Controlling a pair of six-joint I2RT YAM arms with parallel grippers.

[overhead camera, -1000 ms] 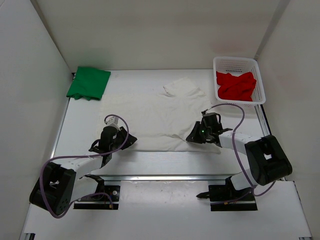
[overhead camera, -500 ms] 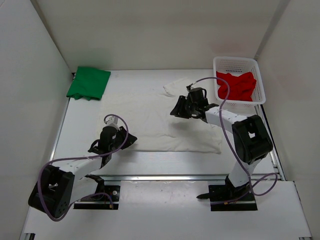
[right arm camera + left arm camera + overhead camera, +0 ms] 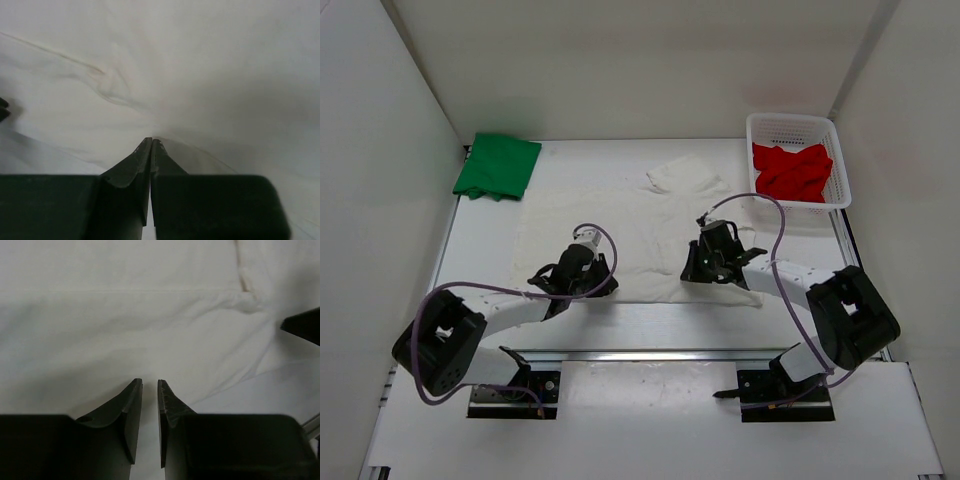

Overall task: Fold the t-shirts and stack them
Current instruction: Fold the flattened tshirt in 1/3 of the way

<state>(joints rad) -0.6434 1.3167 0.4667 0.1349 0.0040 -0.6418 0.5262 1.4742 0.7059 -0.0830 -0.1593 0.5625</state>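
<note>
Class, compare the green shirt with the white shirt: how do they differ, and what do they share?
The green shirt is folded small; the white shirt lies spread wide. The green shirt sits in the far left corner; the white shirt fills the middle. Both lie on the table.

The left arm (image 3: 490, 318) and right arm (image 3: 798, 283) share one build: slim white links between bulky black joint housings. A purple-grey cable (image 3: 765, 199) loops loosely along each. Black base plates (image 3: 515, 392) carry them. The left gripper (image 3: 150, 382) and right gripper (image 3: 151, 140) are black, with wedge-shaped fingers (image 3: 131, 410) that taper to thin tips and are finely ribbed inside.
</note>
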